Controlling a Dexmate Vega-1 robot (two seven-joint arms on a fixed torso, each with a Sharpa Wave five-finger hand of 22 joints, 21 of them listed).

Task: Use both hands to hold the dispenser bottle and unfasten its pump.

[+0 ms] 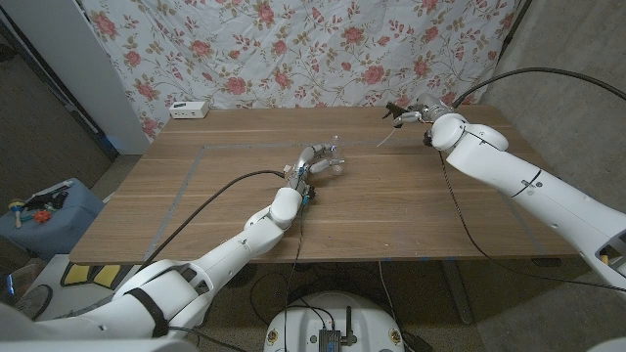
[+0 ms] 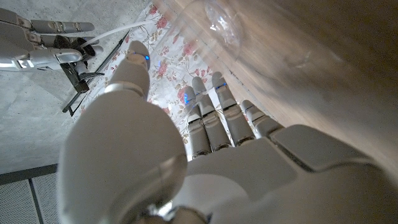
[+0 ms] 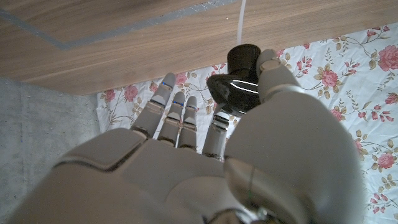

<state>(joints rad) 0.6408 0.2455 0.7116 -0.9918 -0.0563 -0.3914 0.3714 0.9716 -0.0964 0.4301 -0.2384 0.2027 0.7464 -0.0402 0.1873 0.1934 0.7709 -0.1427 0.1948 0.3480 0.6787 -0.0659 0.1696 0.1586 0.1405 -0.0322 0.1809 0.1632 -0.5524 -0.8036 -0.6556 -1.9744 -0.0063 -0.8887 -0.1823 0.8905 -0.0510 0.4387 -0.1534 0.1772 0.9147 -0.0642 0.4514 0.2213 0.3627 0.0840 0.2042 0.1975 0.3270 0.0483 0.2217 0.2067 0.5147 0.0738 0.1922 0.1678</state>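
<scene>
A clear plastic bottle (image 1: 334, 165) sits near the middle of the wooden table (image 1: 196, 215), with no pump on it. My left hand (image 1: 311, 161) is closed on it, holding it between thumb and fingers. My right hand (image 1: 423, 114) is raised over the table's far right part. It pinches the black pump (image 1: 396, 113), whose white tube (image 1: 385, 141) hangs toward the table. In the right wrist view the pump (image 3: 239, 74) sits between thumb and fingers.
A white power strip (image 1: 189, 110) lies at the table's far left edge. A floral cloth (image 1: 293, 49) hangs behind the table. A blue bin (image 1: 49, 210) with small items stands on the floor to the left. Black cables (image 1: 210, 191) run along both arms.
</scene>
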